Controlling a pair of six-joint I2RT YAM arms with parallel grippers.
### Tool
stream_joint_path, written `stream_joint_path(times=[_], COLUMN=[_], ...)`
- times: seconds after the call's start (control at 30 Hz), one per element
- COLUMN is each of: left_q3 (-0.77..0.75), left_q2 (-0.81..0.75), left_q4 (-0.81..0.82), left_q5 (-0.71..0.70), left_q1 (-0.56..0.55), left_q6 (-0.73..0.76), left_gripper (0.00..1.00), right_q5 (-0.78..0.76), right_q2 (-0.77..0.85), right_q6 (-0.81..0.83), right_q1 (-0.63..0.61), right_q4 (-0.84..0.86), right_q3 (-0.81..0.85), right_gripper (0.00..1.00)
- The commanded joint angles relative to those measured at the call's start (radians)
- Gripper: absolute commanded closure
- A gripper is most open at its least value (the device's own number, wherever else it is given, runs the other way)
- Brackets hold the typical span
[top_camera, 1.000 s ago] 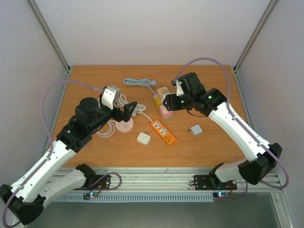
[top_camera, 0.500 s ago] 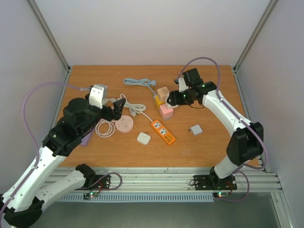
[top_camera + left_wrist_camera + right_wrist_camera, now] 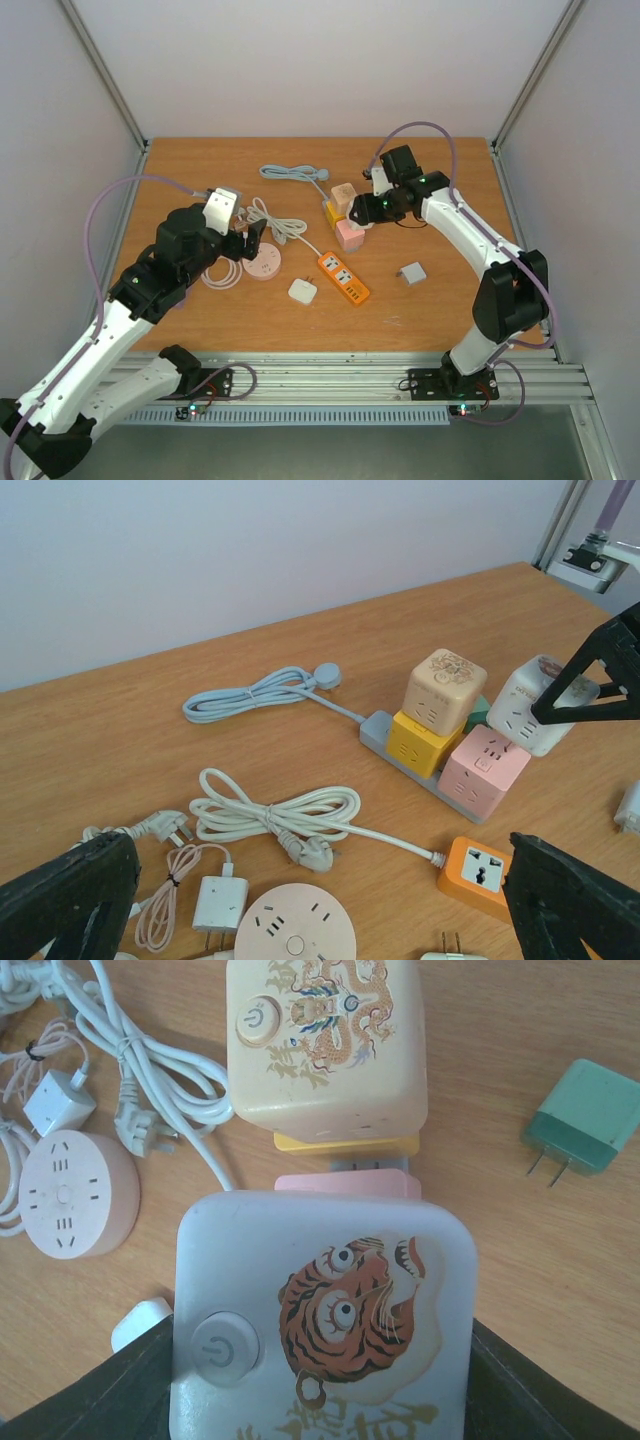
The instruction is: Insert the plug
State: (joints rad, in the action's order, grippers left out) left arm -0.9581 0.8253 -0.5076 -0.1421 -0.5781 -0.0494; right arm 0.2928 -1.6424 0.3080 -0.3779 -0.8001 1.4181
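Observation:
My right gripper (image 3: 320, 1385) is shut on a white cube socket (image 3: 320, 1310) with a tiger picture and a power button. It holds the cube over a pink cube (image 3: 345, 1182) on the grey strip base (image 3: 378, 725). I cannot tell whether the two cubes touch. A beige dragon cube (image 3: 325, 1040) sits on a yellow cube (image 3: 425, 742) beside it. In the left wrist view the white cube (image 3: 535, 705) hangs between black fingers (image 3: 585, 670). My left gripper (image 3: 320, 910) is open and empty above a round pink socket (image 3: 295, 925) and a white corded plug (image 3: 310, 852).
An orange power strip (image 3: 343, 277) lies mid-table, with a white adapter (image 3: 303, 290) to its left and a grey one (image 3: 410, 273) to its right. A white charger (image 3: 220, 902), coiled white cables (image 3: 270, 815) and a pale blue cable (image 3: 260, 692) lie nearby. A green adapter (image 3: 585, 1120) lies by the cubes.
The right arm has swung its elbow inward while its gripper stays by the cubes. The left gripper has drawn back a little to the left.

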Motion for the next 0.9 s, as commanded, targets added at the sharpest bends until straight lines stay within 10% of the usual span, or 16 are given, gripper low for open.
stream_joint_path(times=[0.0,0.87], left_q3=[0.007,0.006], left_q2=[-0.004,0.010], left_q4=[0.052,0.047], left_q5=[0.006,0.009], left_q1=[0.004,0.023], left_q6=[0.013,0.012], left_gripper=[0.01,0.01], right_q5=[0.007,-0.014], right_q2=[-0.017,-0.122], right_q6=[0.016,-0.018], right_q1=[0.004,0.004], right_q4=[0.026,0.023], right_q3=[0.018,0.038], right_gripper=[0.62,0.63])
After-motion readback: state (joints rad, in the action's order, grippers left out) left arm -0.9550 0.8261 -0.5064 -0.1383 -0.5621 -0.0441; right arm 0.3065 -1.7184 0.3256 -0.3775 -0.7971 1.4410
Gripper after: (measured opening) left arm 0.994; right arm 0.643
